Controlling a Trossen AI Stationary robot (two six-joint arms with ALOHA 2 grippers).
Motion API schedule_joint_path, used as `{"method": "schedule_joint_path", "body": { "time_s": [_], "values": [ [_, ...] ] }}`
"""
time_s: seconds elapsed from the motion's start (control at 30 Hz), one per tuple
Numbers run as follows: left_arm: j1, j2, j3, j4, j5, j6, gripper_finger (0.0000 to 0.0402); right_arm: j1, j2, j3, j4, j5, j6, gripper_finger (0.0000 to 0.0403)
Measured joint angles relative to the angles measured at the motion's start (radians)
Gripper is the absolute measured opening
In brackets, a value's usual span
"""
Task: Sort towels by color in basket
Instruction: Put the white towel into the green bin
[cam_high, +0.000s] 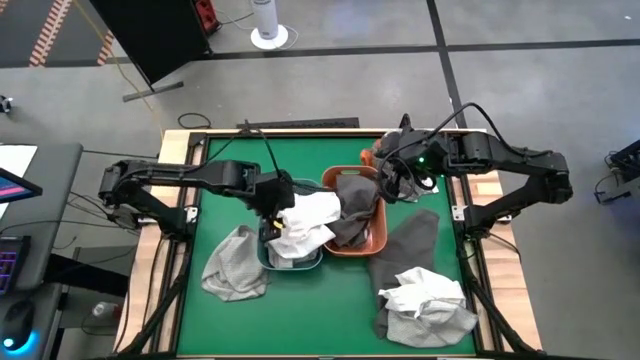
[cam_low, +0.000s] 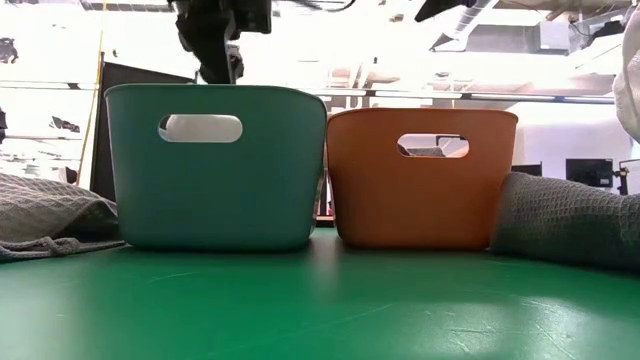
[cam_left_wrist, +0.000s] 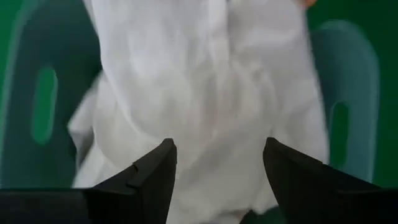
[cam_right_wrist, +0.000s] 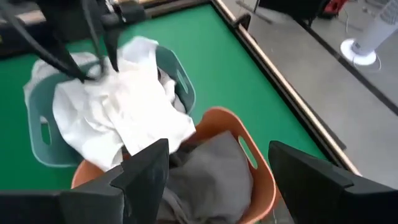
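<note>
The left gripper (cam_high: 272, 212) hangs released, jaws apart, directly above the white towel (cam_high: 306, 224), which lies heaped in the teal basket (cam_high: 290, 262) (one corner spills onto the orange basket (cam_high: 372, 243)). The right gripper (cam_high: 392, 182), jaws wide and empty, hovers over the dark grey towel (cam_high: 355, 208) in the orange basket.

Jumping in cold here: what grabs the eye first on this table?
The big white towel heaped over the teal basket, spilling toward the orange basket of dark grey towels, stands out first. The left claw hangs open right above it; the right claw is open over the orange basket. Loose towels lie on the green table at both front corners.
</note>
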Motion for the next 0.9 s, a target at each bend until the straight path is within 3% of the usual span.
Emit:
{"method": "schedule_joint_path", "body": {
  "time_s": [0.23, 0.33, 0.43, 0.63, 0.9],
  "values": [
    [-0.026, 0.011, 0.012, 0.210, -0.041, 0.076, 0.0230, 0.011, 0.000, 0.000, -0.015, 0.000, 0.060, 0.0306],
    [-0.028, 0.061, 0.012, 0.247, -0.135, 0.123, 0.0230, 0.026, 0.000, 0.000, 0.001, 0.008, 0.076, 0.0306],
    [-0.011, 0.142, 0.010, 0.273, -0.143, 0.134, 0.0230, 0.047, 0.011, 0.000, 0.024, 0.027, 0.089, 0.0306],
    [-0.005, 0.326, 0.010, 0.231, -0.136, 0.110, 0.0224, 0.089, 0.060, 0.000, 0.052, 0.029, 0.098, 0.0306],
    [-0.005, 0.434, 0.012, 0.089, -0.079, 0.024, 0.0210, 0.127, 0.101, 0.000, 0.047, 0.029, 0.098, 0.0306]
  ]
}}
